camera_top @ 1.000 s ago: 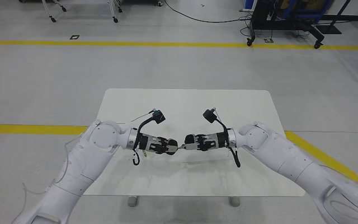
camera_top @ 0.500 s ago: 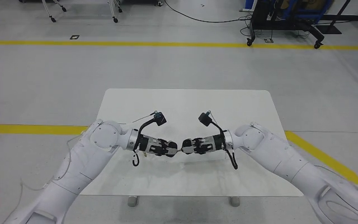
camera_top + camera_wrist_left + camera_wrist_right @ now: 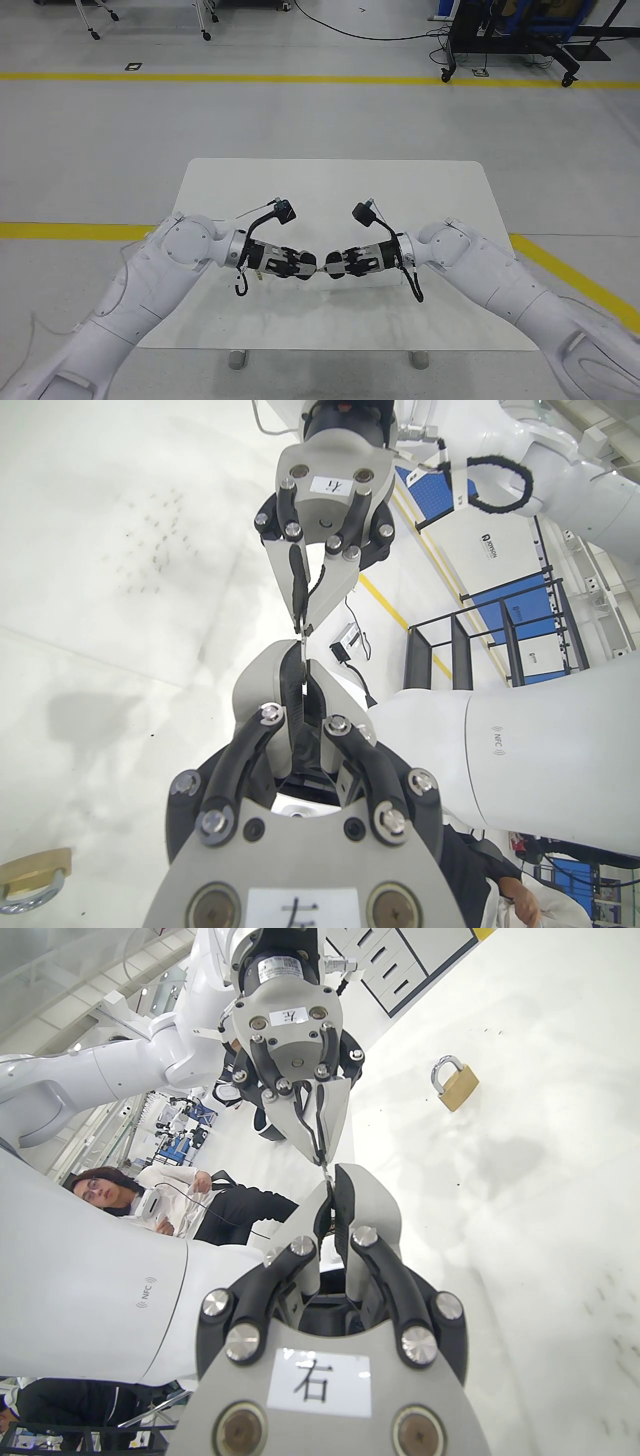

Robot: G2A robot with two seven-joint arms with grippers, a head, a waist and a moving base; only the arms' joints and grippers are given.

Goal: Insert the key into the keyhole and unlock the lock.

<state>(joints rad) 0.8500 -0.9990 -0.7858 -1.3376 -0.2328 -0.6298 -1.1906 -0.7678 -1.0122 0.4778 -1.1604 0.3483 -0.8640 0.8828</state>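
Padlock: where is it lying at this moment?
In the right wrist view the padlock lies on the white table, apart from the left claw beside it.

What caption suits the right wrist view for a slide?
Left gripper and right gripper pinch the key tip to tip; padlock lies apart on table.

White arms (image 3: 150, 290), grey gripper (image 3: 303, 654), blk links (image 3: 235, 760), silver screws (image 3: 269, 713).

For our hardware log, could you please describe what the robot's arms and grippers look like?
The left arm and right arm are rounded white shells. The left gripper and right gripper each have a grey metal body, black links with silver bolts, grey tapered fingers with black pads and a white label. A black cable loops at each wrist.
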